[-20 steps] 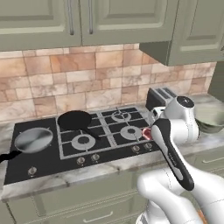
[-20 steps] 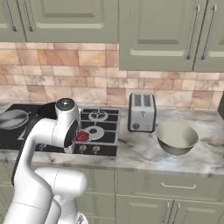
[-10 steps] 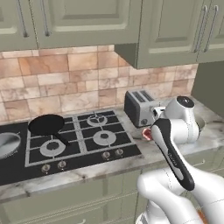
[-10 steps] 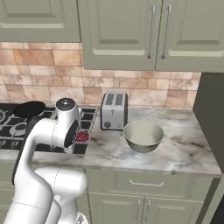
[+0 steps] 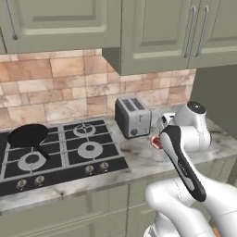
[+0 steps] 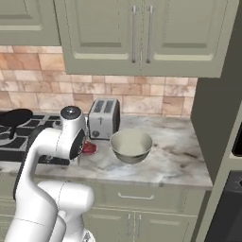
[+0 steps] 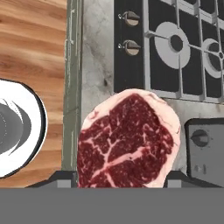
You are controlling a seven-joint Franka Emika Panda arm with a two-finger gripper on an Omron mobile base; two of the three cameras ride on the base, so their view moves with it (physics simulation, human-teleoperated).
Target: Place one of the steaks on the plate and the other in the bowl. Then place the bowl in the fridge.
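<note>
While claw [image 7: 118, 186] grips steak [image 7: 127, 139], toaster [image 6: 103, 118] beside bowl [image 6: 131, 145]

A flat slab of dark red steak [image 7: 129, 140], marbled with white veins and edged in pale pink fat, is sitting between the two dark finger tips at the bottom of the hand view, hanging above the marble counter just beside the black stove's knob edge. In the right base view this steak [image 6: 89, 148] is showing as a small red patch just left of the deep round beige-grey bowl [image 6: 131, 146]; in the left base view the steak [image 5: 156, 142] is peeking out beside the arm. The bowl is standing upright on the counter, empty, right of the steak and well apart from the tall grey-green cabinet with a built-in black appliance [image 6: 222, 156], which is rising at the far right past the bowl.
</note>
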